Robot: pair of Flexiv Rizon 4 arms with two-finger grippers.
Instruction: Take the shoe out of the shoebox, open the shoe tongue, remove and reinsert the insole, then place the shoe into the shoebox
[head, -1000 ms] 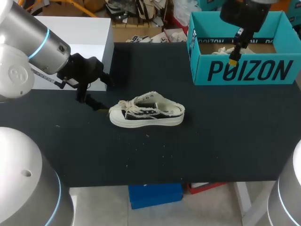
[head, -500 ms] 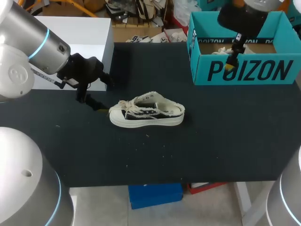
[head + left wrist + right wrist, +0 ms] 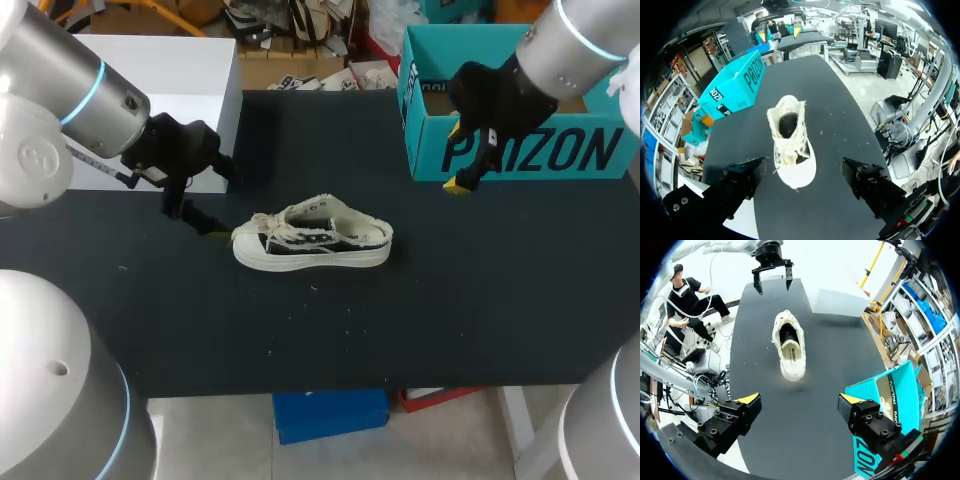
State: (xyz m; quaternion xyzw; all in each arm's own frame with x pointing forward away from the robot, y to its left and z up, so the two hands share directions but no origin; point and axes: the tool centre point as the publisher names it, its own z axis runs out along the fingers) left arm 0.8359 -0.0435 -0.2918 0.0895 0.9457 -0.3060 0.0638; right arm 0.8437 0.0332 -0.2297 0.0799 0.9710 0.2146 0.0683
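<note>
The black desk (image 3: pixel 450 300) is carrying three things. The shoe (image 3: pixel 312 238) is sitting on its sole in the middle, out of the box, with its toe pointing at the left claw (image 3: pixel 195 215). The blue-green shoebox (image 3: pixel 590 150) is standing open at the back right corner. A white block (image 3: pixel 190 70) is resting at the back left. The left claw is waiting near the toe, spread wide and holding nothing. The right claw (image 3: pixel 462 180) is hanging in front of the shoebox, also spread wide and holding nothing.

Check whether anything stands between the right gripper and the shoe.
Nothing visible does. In the right wrist view the open right gripper faces the shoe across bare black table; the left gripper sits beyond the shoe.
</note>
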